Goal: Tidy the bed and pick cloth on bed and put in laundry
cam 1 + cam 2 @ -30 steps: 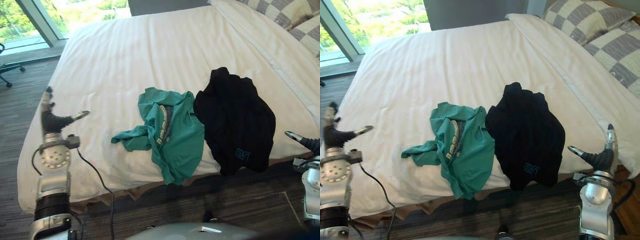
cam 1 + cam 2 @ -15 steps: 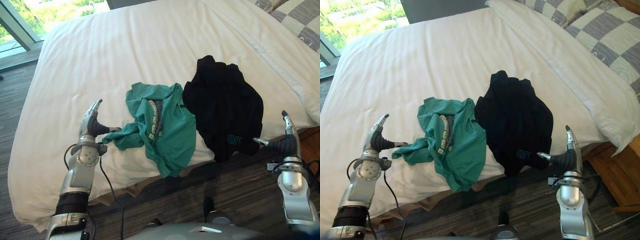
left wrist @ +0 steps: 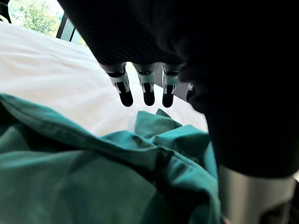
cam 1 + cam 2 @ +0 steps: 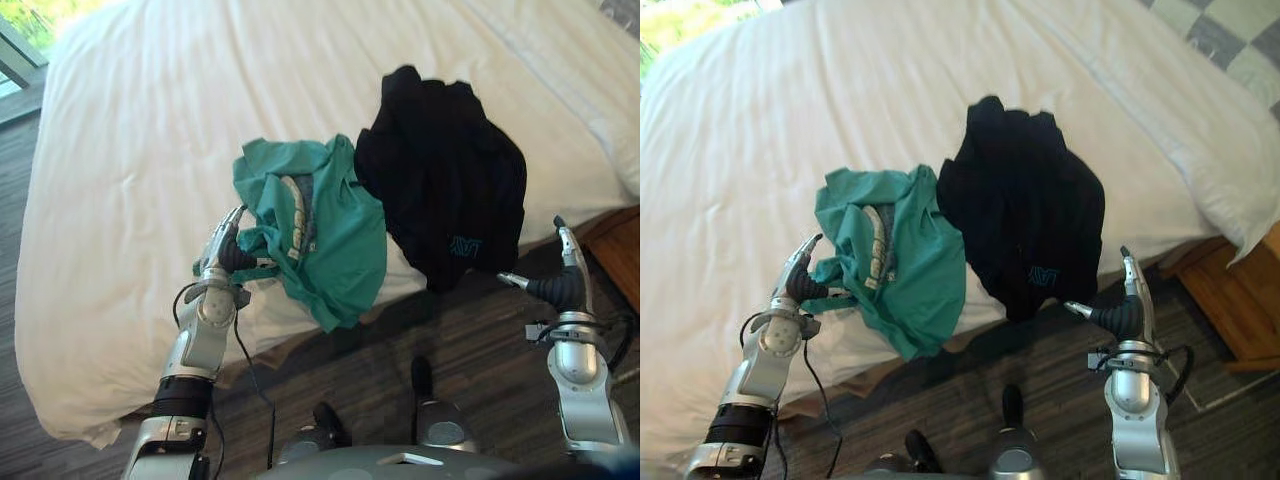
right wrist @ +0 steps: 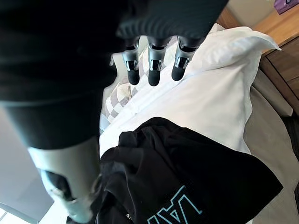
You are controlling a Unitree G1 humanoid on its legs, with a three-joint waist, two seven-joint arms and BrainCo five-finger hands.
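Note:
A crumpled green T-shirt lies near the front edge of the white bed, its lower part hanging over the side. A black shirt lies right beside it, also draped over the edge. My left hand is open at the green shirt's sleeve, thumb against the cloth; in the left wrist view its straight fingers hover over the green folds. My right hand is open, off the bed, just right of the black shirt's hanging hem.
A wooden nightstand stands at the right of the bed. A white pillow edge and a checkered pillow lie at the bed's head. Dark striped floor runs along the bed's front.
The camera has come closer to the bed and tipped down. My left hand has moved right until it touches the green shirt's sleeve. My right hand has come closer to the black shirt's hem.

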